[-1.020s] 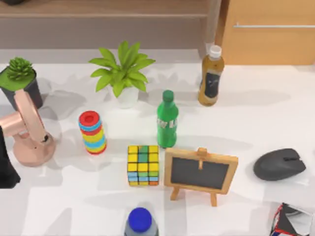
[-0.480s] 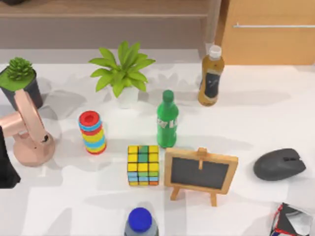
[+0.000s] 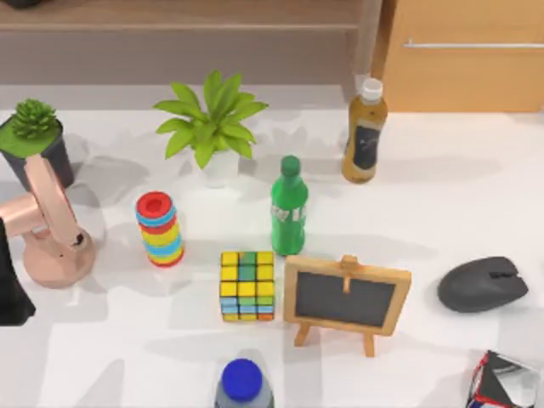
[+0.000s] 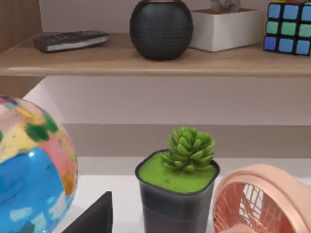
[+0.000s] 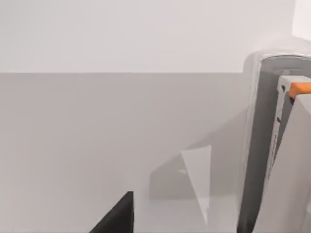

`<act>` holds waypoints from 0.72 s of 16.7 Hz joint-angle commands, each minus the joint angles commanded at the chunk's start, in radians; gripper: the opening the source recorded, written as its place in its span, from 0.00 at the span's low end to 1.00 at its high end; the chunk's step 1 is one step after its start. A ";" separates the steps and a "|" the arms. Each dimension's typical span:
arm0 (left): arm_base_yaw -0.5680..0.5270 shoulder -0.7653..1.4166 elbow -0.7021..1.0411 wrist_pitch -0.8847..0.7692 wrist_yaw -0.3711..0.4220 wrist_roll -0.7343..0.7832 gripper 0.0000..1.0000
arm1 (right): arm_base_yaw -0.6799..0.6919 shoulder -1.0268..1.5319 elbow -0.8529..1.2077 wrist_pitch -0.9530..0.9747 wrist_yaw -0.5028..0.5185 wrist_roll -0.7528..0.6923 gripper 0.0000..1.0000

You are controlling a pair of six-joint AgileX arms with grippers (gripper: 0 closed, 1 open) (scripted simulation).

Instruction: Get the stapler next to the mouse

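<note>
Mouse [image 3: 483, 285] sits at table [image 3: 442, 204] right side, near front edge. My right arm [image 3: 506, 380] is out of the top view; left arm [image 3: 10, 285] at left edge. Jaw state on both: can't tell. Stapler position: can't tell.

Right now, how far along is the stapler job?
Done: nothing yet. In hand: right gripper out of the top view, stapler close before its wrist camera, grip unclear. Left: setting it beside the mouse. Left arm parked at the left edge.
</note>
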 joint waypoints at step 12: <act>0.000 0.000 0.000 0.000 0.000 0.000 1.00 | 0.000 0.000 0.000 0.000 0.000 0.000 0.00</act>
